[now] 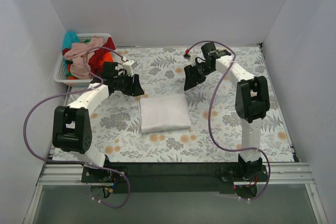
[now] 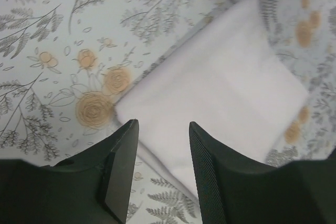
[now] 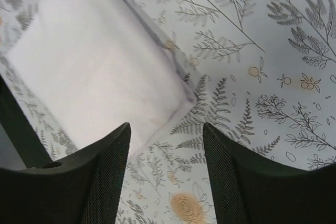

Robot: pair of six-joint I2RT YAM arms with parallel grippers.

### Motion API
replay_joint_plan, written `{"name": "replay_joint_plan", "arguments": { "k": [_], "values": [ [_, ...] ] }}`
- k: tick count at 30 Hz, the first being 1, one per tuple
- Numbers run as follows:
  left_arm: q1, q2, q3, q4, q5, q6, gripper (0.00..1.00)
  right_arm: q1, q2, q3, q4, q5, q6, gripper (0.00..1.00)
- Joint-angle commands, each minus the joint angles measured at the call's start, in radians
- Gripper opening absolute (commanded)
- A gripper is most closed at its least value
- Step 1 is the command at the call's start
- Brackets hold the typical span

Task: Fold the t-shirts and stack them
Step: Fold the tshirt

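Note:
A white t-shirt (image 1: 164,113) lies folded into a neat rectangle at the middle of the floral table. It also shows in the left wrist view (image 2: 220,93) and the right wrist view (image 3: 100,61). My left gripper (image 1: 137,88) is open and empty, hovering just off the shirt's far left corner (image 2: 164,129). My right gripper (image 1: 190,82) is open and empty above the shirt's far right corner (image 3: 167,135). Pink (image 1: 84,55), dark red (image 1: 100,59), orange (image 1: 107,56) and teal (image 1: 70,39) shirts are heaped in the basket.
A white lattice-sided basket (image 1: 62,76) stands at the far left corner against the wall. White walls close in the table on three sides. Purple cables loop from both arms.

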Motion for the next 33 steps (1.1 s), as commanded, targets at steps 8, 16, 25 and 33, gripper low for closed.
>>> {"name": "replay_joint_plan", "arguments": {
  "k": [8,16,25,33],
  "values": [
    [-0.032,-0.166,-0.171,-0.103,0.497,-0.027,0.45,0.142,-0.256,-0.294,0.000,-0.374,-0.012,0.52],
    [-0.139,-0.101,-0.270,-0.054,0.473,-0.060,0.39,0.254,-0.129,-0.384,0.055,-0.454,0.003,0.26],
    [-0.116,0.295,-0.115,-0.203,0.366,-0.014,0.24,0.240,0.015,-0.421,0.122,-0.381,0.041,0.22],
    [-0.107,0.309,-0.013,-0.207,0.277,0.036,0.22,0.156,0.008,-0.377,0.175,-0.308,0.070,0.21]
  ]
}}
